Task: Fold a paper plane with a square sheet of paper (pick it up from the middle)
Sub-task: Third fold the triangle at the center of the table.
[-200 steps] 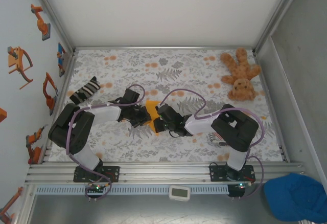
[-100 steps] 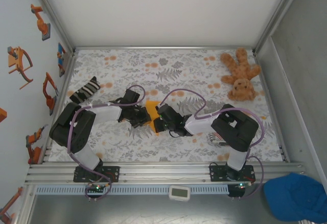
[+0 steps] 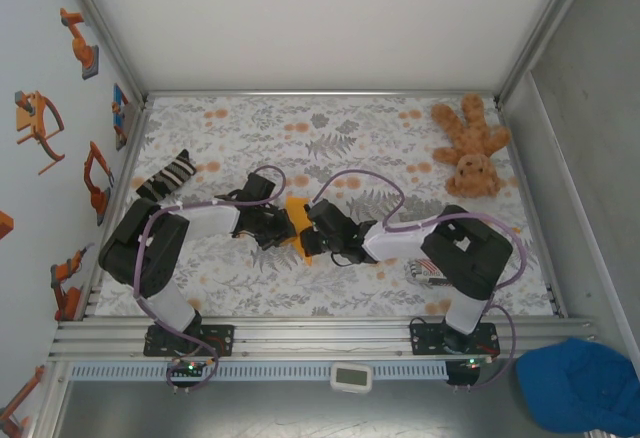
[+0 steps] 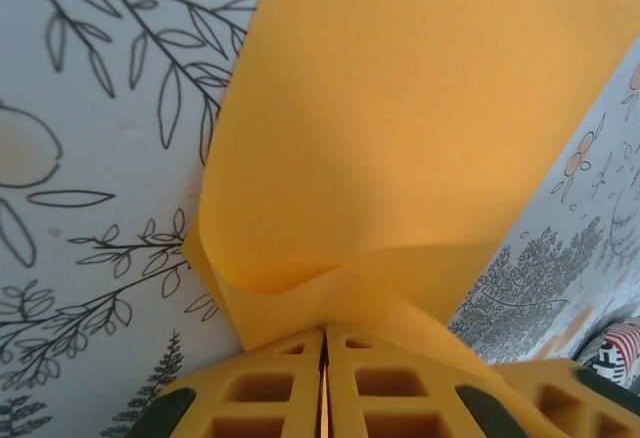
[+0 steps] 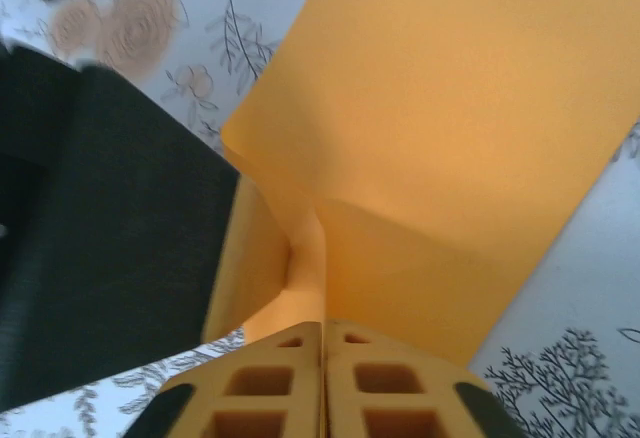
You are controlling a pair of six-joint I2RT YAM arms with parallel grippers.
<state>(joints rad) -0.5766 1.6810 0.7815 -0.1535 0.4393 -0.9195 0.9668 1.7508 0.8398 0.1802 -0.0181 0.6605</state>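
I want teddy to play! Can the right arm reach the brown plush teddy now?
Probably not right now. Nothing lies between them, but the right hand is pinching the bright-orange sheet of paper, and the brown plush teddy sits in the far right corner.

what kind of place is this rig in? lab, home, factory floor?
Most likely a lab test cell for robot manipulation, not a home or a factory floor. It has an aluminium-extrusion frame closed in by white panel walls, and props such as a teddy lie on a floral mat.

Sheet of paper (image 3: 296,209) mid-table, between left end effector (image 3: 282,228) and right end effector (image 3: 310,240); teddy (image 3: 470,148) far right.
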